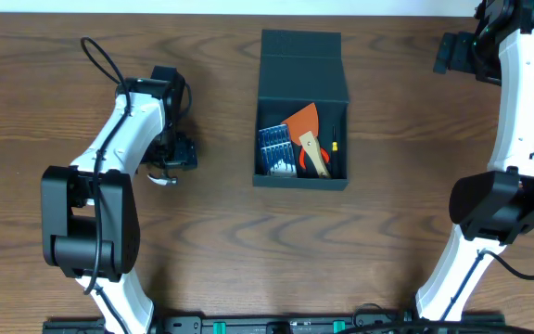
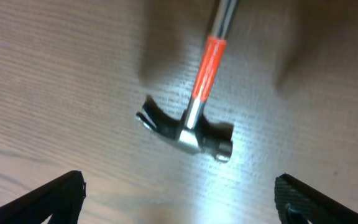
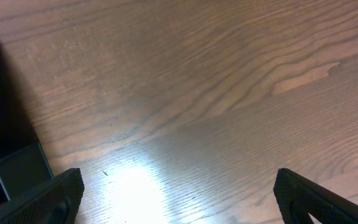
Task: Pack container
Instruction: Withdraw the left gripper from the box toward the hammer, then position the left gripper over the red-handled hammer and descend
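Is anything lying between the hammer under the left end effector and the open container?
Nothing visible. The hammer lies on the bare table below the open left end effector, and only wood separates it from the container. The lid is open toward the far side, though tools cover part of the floor.
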You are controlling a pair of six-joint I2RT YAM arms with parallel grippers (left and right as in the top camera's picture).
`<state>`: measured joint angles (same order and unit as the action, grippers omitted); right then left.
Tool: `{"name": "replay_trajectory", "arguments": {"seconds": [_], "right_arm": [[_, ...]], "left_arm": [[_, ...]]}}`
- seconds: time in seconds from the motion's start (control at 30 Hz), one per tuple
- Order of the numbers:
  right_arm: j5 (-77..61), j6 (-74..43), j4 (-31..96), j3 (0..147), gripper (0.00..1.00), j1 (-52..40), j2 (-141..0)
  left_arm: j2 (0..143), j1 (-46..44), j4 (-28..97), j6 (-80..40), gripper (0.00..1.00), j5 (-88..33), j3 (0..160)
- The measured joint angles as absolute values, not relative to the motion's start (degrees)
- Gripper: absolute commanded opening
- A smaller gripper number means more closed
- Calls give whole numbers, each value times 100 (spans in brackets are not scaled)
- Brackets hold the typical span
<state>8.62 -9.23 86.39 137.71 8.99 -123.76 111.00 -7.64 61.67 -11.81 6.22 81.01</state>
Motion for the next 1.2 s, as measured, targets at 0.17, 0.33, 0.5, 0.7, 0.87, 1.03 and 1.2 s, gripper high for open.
{"name": "replay_trajectory", "arguments": {"seconds": [0.17,0.33,0.5,0.7,0.87,1.03,1.2], "right_arm": [[862,-923,8639,13771,99,899,-12376],[862,-923,8639,13771,99,899,-12376],[862,-923,8639,13771,99,899,-12376],[862,-923,8639,13771,99,899,-12376],[862,-923,8639,13771,99,899,-12376],[862,-923,8639,13771,99,899,-12376],[862,-923,8639,13771,99,899,-12376]], "left_arm": [[11100,-764,6171,-895,96,399,8099],[11100,-764,6149,-585,96,121,8099],[11098,-764,6145,-419,96,-3,8099],[10820,-764,6025,-355,96,-25,8084],[9887,-764,6007,-224,97,-58,8079],[9061,-753,5822,-8,98,-169,7885],[8799,-639,5428,91,98,-346,7050]]}}
